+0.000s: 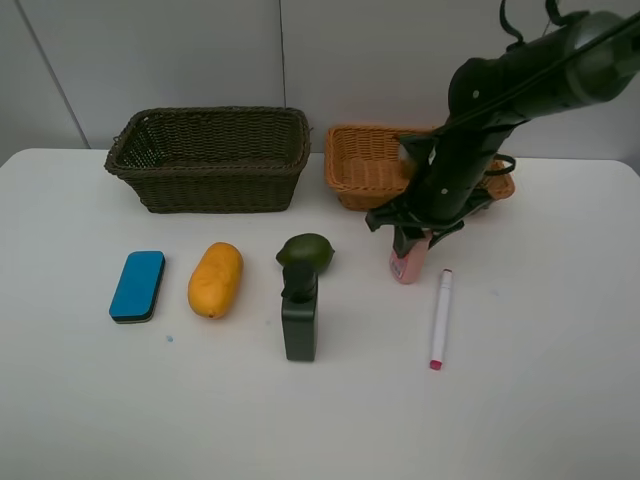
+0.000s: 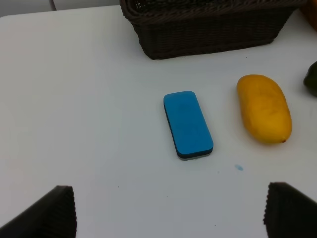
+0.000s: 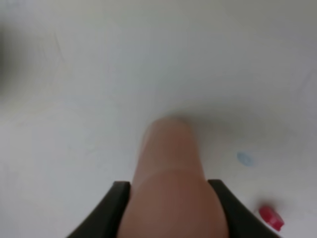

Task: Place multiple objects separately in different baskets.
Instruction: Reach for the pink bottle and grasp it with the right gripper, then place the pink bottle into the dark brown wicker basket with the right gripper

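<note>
White-and-pink marker (image 1: 441, 318) and dark green bottle (image 1: 299, 322) sit nearest the lens on the white bench (image 1: 540, 400), the marker lying lengthwise with its pink cap toward the camera and the bottle standing upright. Behind the bottle, and clear of it, rests the green avocado (image 1: 305, 251). To the left of these lie the orange-yellow mango (image 1: 216, 279) and, beside it but apart, the blue eraser block (image 1: 138, 286).

At the right, the right arm reaches down in front of the orange-tan basket (image 1: 350, 185), its end effector (image 1: 411, 238) closed on the pink bottle (image 1: 408, 265). The bottle is upright, close to the marker's far end and outside both baskets. The right wrist view shows a black finger pressed against each side of the bottle; whether its base touches the bench cannot be told. The picture is blurred, with the marker's red-pink cap at its edge.

The left end effector (image 2: 171, 215) is spread wide and grips nothing. It hangs over bare bench near the eraser block, which its wrist camera shows with the mango and the front wall of the dark olive-brown basket (image 1: 215, 185). That deeper basket stands at the back left, side by side with the orange-tan one.
</note>
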